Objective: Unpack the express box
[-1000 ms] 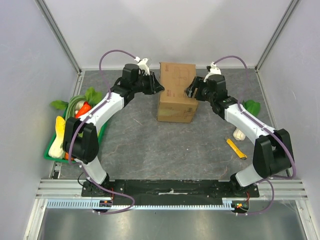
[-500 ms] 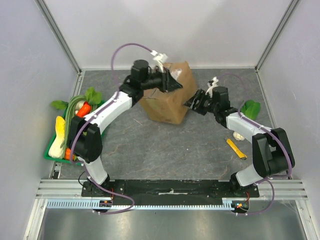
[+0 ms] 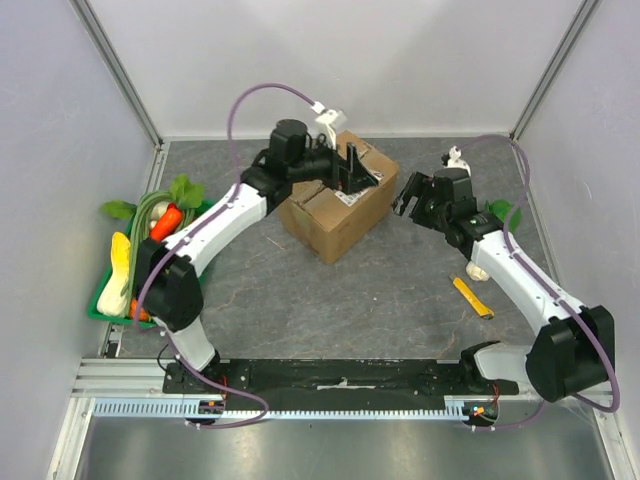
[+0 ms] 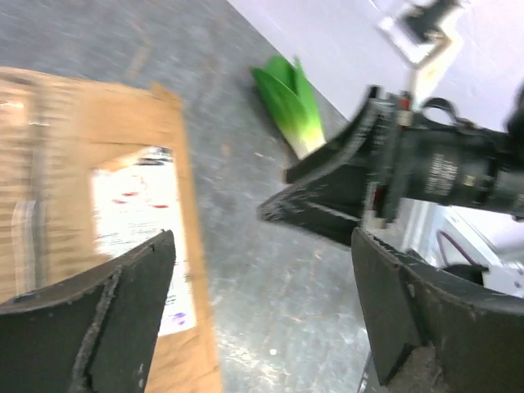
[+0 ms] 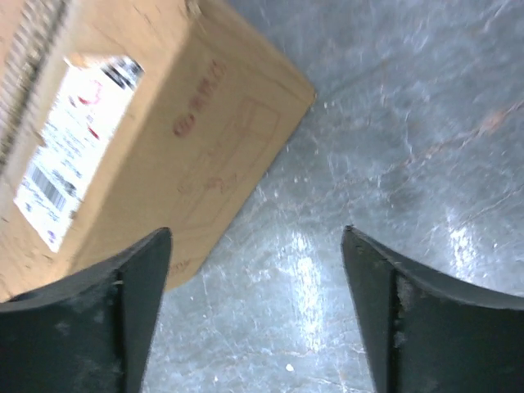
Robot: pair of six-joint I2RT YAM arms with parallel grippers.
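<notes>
On the table point(image 3: 400, 300), one express box point(image 3: 335, 215).

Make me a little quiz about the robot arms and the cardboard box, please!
1. True or false: the right gripper is holding the express box.
2. Where is the green tray of vegetables? A: far left. B: far right. C: on top of the box.
3. Fill the gap: the shipping label on the box is ___.
Key: 1 false, its jaws are open and clear of the box. 2 A. 3 white.
</notes>
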